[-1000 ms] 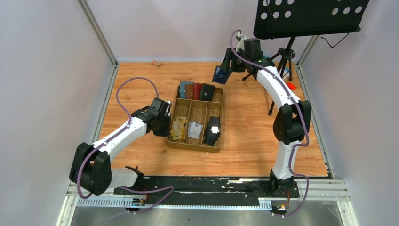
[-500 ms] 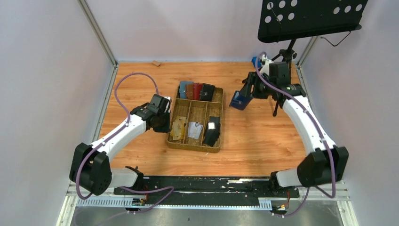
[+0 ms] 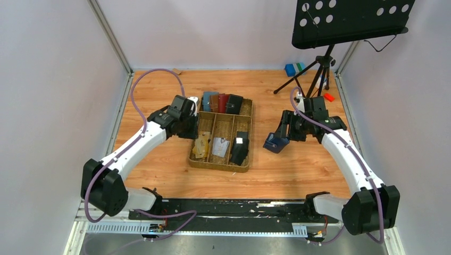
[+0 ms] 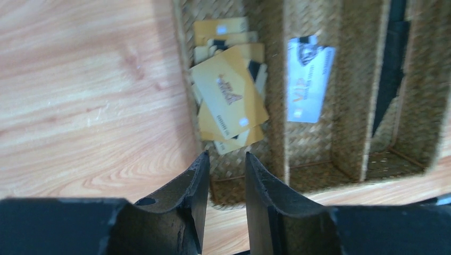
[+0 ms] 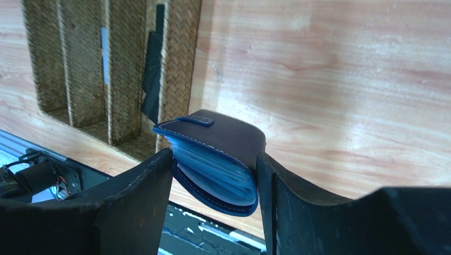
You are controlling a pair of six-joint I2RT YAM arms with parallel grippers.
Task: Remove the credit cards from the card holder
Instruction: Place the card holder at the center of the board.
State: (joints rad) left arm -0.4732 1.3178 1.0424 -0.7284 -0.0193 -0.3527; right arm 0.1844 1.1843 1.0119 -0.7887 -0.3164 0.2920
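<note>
1. Navy-blue bifold card holder (image 3: 274, 143) is folded and gripped on both sides between the fingers of the right claw (image 5: 213, 159), at 3 o'clock from the woven straw tray (image 3: 220, 167), over the wooden tabletop (image 3: 298, 170).
2. At 9 o'clock of the tray is the left claw (image 4: 226, 159), its jaws a little apart and holding nothing.
3. Several tan-gold credit cards (image 4: 228, 95) lie piled in the tray's 9 o'clock compartment, and some white-grey credit cards lie in the middle compartment beside it.

Probably a robotics lab cell: plain walls (image 3: 53, 79), aluminium rails (image 3: 109, 36), arms (image 3: 135, 146) bolted to a wood-grain table (image 3: 159, 90).
</note>
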